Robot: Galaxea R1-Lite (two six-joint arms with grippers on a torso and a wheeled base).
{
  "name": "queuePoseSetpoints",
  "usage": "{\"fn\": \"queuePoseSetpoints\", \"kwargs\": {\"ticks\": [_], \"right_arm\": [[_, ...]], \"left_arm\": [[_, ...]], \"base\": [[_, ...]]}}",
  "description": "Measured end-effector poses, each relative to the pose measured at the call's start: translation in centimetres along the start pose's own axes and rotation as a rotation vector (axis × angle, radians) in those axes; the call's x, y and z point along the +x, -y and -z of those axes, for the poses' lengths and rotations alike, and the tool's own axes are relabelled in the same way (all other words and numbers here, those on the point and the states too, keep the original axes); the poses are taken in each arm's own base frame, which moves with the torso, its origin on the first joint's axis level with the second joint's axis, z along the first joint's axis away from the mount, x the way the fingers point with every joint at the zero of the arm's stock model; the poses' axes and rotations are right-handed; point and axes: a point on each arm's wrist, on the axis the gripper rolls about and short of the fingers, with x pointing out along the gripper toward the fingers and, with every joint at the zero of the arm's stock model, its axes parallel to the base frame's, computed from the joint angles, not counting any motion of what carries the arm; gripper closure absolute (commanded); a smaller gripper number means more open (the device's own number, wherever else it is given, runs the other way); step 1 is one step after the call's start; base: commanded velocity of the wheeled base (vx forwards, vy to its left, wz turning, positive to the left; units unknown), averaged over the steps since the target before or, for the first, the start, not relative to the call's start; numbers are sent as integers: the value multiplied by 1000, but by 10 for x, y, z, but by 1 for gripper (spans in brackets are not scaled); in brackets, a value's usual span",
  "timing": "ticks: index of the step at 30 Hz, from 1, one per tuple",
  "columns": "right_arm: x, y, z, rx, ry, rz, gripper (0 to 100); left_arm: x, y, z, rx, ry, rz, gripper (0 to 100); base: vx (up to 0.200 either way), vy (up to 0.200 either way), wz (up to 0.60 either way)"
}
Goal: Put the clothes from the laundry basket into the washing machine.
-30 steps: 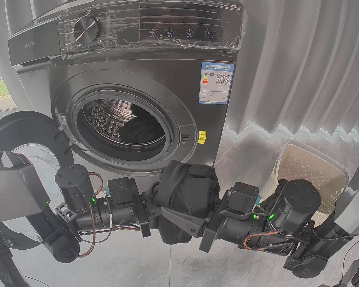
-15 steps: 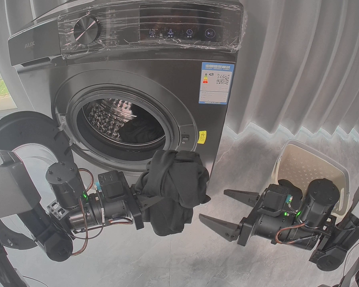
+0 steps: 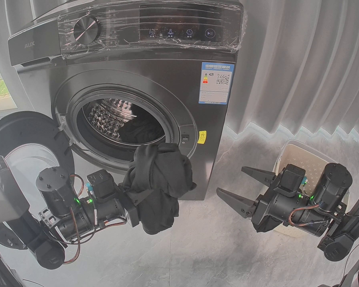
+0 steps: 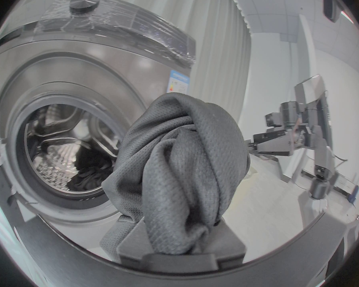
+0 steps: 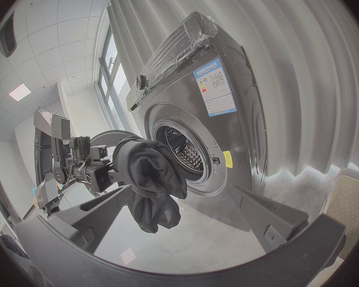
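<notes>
Garment [image 3: 159, 180] in L fingers [image 4: 227, 242], R fingers [image 3: 232, 201] wide

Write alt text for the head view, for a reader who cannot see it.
The left gripper holds a bundled dark garment in front of the open washing machine, near the lower rim of its door opening. The right gripper, jaws open and empty, hangs near the cream laundry basket.

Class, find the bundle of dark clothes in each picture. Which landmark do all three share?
Head view: bundle of dark clothes in the left gripper, at the drum opening's lower rim.
Left wrist view: close up, beside the drum opening.
Right wrist view: farther off, before the drum opening.
Shared landmark: blue label on the washing machine.
</notes>
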Motion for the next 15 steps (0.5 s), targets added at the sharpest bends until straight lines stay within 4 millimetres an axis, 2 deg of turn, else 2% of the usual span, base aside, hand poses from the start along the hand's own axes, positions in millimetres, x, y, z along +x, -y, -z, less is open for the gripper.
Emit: {"fn": "queuePoseSetpoints", "kwargs": {"ticks": [8,15], "right_arm": [[-2,2,-5,-3,22,2,0],[-4,6,-8,-6,33,17,0]], "left_arm": [[0,-1,-2,-22,-8,-319,100],[10,-9,0,-25,-3,-451,100]], "base": [[0,0,0],[0,0,0]]}}
